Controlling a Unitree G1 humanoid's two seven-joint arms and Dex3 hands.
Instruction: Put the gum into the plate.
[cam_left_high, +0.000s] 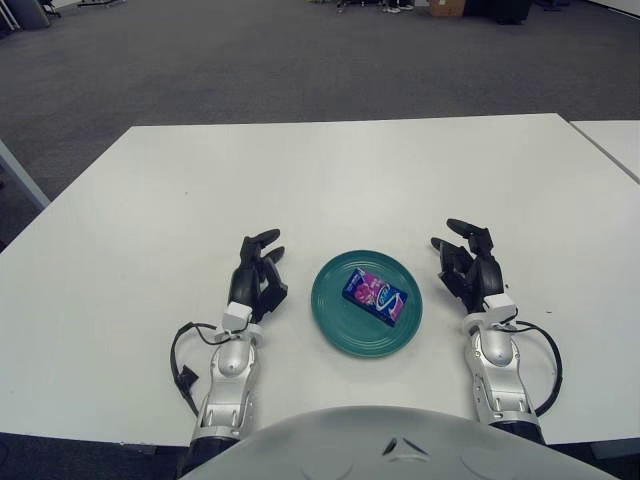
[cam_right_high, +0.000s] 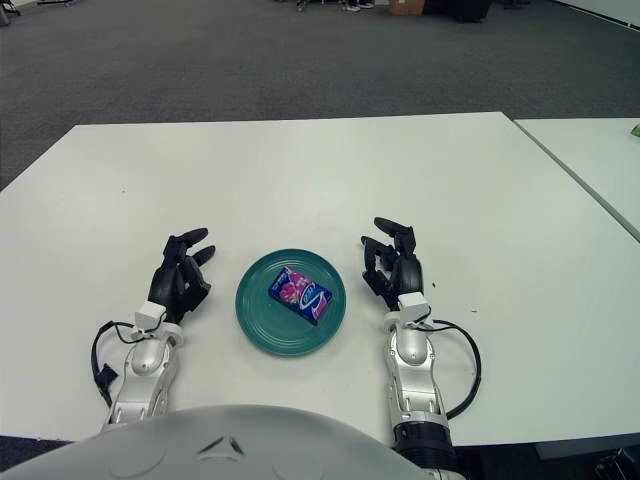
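Left robot hand (cam_left_high: 258, 272) low on the white counter (cam_left_high: 330, 180), just left of the plate, dark fingers (cam_left_high: 262, 240) loosely spread and pointing away from the body, grasping nothing. Apart from the plate rim by a narrow strip of bare surface. Silver forearm trailing back toward the near edge, with a black cable (cam_left_high: 183, 360) looping out on its left side.

Right robot hand (cam_left_high: 472, 265) mirrored on the other side, just right of the plate, fingers (cam_left_high: 464, 228) likewise released and slightly curved, holding nothing. Also clear of the rim, not touching it. Black cable (cam_left_high: 550, 360) curling out to the right of its silver forearm.

Between the two, a round teal plate (cam_left_high: 335, 318) flat on the counter, near the front edge. Inside it, the gum (cam_left_high: 375, 295): a small rectangular pack, blue with pink and white print, lying flat and turned at an angle, slightly right of the plate's centre and wholly within the rim.

Farther out, the rest of the counter stretching away, a second white counter (cam_left_high: 610, 140) butting in at the right. Beyond, grey carpet floor (cam_left_high: 250, 60). At the very bottom, the robot's own rounded grey body (cam_left_high: 400, 445).
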